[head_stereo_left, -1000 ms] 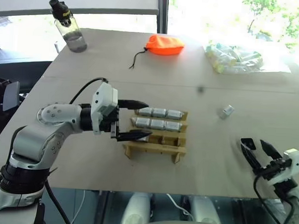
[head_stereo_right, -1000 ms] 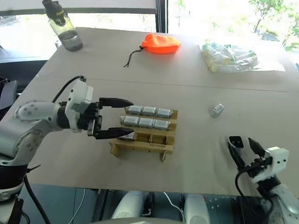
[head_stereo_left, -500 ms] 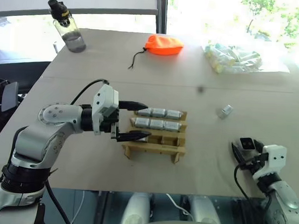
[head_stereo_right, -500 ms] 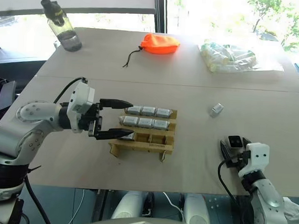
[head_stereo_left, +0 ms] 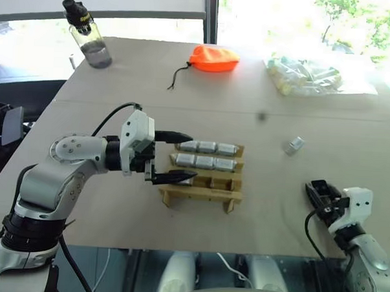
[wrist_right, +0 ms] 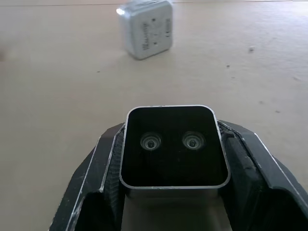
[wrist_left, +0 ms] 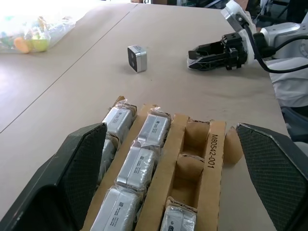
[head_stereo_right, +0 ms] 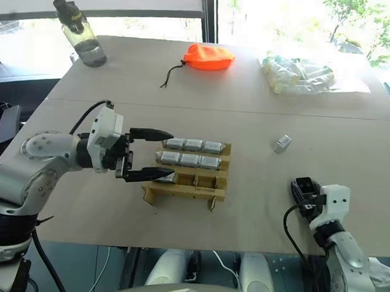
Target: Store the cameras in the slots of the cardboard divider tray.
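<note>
The cardboard divider tray (head_stereo_left: 199, 195) stands mid-table. Its two back rows hold silver-grey cameras (head_stereo_left: 206, 147), and one more camera (wrist_left: 179, 219) lies in the front row's left slot. My left gripper (head_stereo_left: 191, 157) is open, its fingers (wrist_left: 72, 163) straddling the tray's left end without touching it. A dark-faced camera (wrist_right: 173, 147) with two lenses sits between the pads of my right gripper (head_stereo_left: 320, 192), which is shut on it just above the table near the front right edge. Another loose camera (head_stereo_left: 294, 145) lies on the table beyond it.
An orange pouch (head_stereo_left: 214, 57) with a black cord lies at the back centre. To the back right is a clear bag (head_stereo_left: 305, 74) of pale items, and a water bottle (head_stereo_left: 89, 41) stands at the back left. The table's front edge runs under my right forearm.
My right gripper rolled, edged left and closed its spread fingers on the dark-faced camera. The left gripper and the tray have kept still.
</note>
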### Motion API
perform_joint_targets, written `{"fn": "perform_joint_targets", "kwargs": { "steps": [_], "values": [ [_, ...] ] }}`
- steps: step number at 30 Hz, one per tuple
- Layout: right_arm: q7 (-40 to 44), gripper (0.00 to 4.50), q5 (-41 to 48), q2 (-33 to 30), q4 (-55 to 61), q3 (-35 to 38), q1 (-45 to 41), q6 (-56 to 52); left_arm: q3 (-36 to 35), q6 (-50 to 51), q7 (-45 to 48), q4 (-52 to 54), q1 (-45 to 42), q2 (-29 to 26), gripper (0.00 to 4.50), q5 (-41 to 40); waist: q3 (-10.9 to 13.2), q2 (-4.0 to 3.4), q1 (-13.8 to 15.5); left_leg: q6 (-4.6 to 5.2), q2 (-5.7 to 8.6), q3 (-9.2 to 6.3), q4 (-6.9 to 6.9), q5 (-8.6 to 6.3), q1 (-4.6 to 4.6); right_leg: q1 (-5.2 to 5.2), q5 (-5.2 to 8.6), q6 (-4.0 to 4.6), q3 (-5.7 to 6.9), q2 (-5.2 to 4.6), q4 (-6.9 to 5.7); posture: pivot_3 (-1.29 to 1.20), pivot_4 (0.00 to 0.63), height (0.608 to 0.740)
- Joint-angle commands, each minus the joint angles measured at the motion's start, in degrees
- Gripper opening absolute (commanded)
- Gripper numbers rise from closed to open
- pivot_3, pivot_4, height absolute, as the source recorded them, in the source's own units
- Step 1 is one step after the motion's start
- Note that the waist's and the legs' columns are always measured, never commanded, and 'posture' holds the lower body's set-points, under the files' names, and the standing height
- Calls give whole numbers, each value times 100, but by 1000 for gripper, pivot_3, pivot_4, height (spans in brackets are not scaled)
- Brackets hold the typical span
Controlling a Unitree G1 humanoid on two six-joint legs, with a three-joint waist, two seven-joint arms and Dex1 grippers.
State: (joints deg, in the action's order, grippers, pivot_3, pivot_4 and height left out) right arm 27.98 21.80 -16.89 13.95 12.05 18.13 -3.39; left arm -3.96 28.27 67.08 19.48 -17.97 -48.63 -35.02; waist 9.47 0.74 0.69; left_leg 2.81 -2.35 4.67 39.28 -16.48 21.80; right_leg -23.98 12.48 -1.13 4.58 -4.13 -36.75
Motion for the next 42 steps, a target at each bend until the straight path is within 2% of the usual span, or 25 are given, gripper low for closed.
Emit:
{"fn": "perform_joint_targets", "kwargs": {
  "steps": [1,4,11,16,19,23,27,31,36,42],
  "values": [
    [831,2005,438,-229,499,-153,-42,274,-40,-58,88,25,-148,-14,4500,-62,1,-2,-2,0,0,1,0,0,2,-2,0,0,-2,0,0,0,150,726],
    [2234,2005,898,-831,297,-285,-279,325,44,-82,113,13,-212,20,4500,-7,2,-1,4,5,2,4,0,-3,1,-2,0,-1,-3,0,0,0,150,726],
    [4256,2005,837,-1598,-998,-810,-1947,666,325,-79,28,26,-425,294,4500,48,3,2,10,23,5,1,0,-11,0,-2,-11,16,7,7,0,0,150,726],
    [5302,2005,564,-1706,-1876,-1189,-3229,1299,485,99,-3,78,-474,399,4500,-12,6,2,8,3,7,-2,1,0,5,-3,-14,19,13,8,1,0,150,726],
    [5798,2005,-23,-1558,-2647,-1535,-4164,2560,554,882,-544,146,-661,761,4500,-407,7,5,6,3,8,4,3,0,5,-3,-14,18,19,6,2,0,150,726],
    [5757,2005,-603,-1298,-3458,-1730,-4857,4189,497,1921,-1421,29,-1008,1301,4500,-829,10,9,20,2,8,-8,12,2,9,0,-15,16,16,3,0,0,150,726],
    [5462,2005,-811,-1175,-3676,-1818,-5149,4919,490,2477,-1907,-80,-1243,1628,4500,-1055,11,8,12,0,7,-15,10,2,15,0,-15,17,18,-2,0,0,150,726],
    [5120,2005,-1035,-1166,-3737,-1902,-5369,5422,561,2661,-2022,-195,-1388,1808,4500,-1105,12,7,-17,-2,8,-7,10,3,12,-1,-16,17,16,-5,-1,0,150,726],
    [4314,2005,-1451,-1091,-3770,-1836,-5584,5744,684,2733,-2051,-215,-1467,2113,4500,-1148,12,7,-3,-16,7,-14,11,11,1,9,-16,19,16,-5,-8,0,150,726],
    [4085,2005,-1620,-1251,-3819,-2120,-5627,6199,687,2609,-2055,-435,-1581,2238,4500,-961,12,7,-3,-18,8,-13,10,12,1,11,-16,19,15,-6,-5,0,150,726]
  ]
}}
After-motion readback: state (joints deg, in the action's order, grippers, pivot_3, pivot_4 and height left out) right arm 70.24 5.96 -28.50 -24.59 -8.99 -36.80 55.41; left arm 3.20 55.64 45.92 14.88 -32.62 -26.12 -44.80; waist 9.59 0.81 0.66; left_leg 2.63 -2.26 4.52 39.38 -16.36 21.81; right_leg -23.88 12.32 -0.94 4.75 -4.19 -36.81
